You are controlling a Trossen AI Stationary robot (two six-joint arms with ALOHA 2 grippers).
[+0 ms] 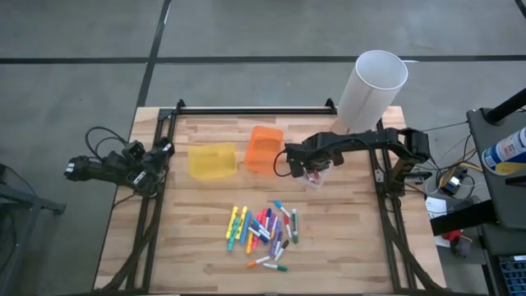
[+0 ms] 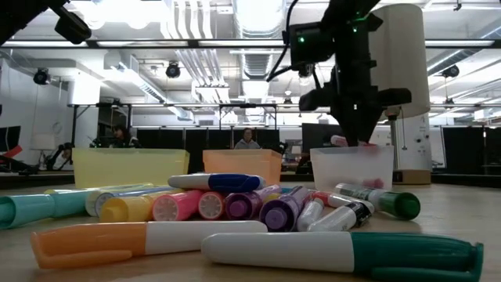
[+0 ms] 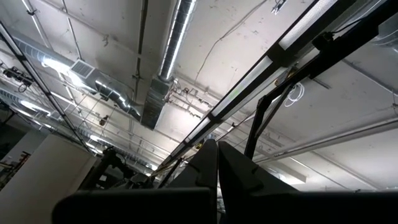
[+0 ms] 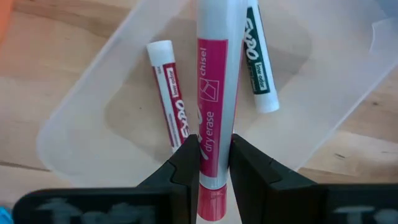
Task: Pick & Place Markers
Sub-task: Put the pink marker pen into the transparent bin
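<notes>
1. The right gripper (image 4: 210, 163) hangs over the clear bin (image 1: 319, 176), its two fingers (image 4: 180, 163) nipped in on a pink-labelled marker (image 4: 212, 93) (white barrel, pink end showing between the fingertips). The jaws stand only slightly apart, just the width of that barrel.
2. In the right wrist view, the held marker points down into the clear bin (image 4: 336, 93), where two more markers already lie on the floor: a dark red one (image 4: 168, 93) on one side of it and a dark green one (image 4: 258, 62) on the other.
3. From above, the clear bin sits at about 1 o'clock from the table's (image 1: 205, 263) centre, just beside the orange bin (image 1: 264, 150), with the yellow bin (image 1: 212, 160) next along toward 10 o'clock.
4. The loose pile of markers (image 1: 263, 232) lies at about 6 o'clock from the bins, well apart from them, in many colours.
5. In the low view, the right gripper (image 2: 352, 129) reaches down to the clear bin's (image 2: 352, 166) rim.
6. The left gripper (image 1: 74, 170) waits over the table's edge at 9 o'clock; its fingers (image 3: 208, 171) are pressed together with nothing between them, pointing up at the ceiling.
7. A white cylinder (image 1: 371, 90) stands at the table's far edge, at about 1 o'clock.
</notes>
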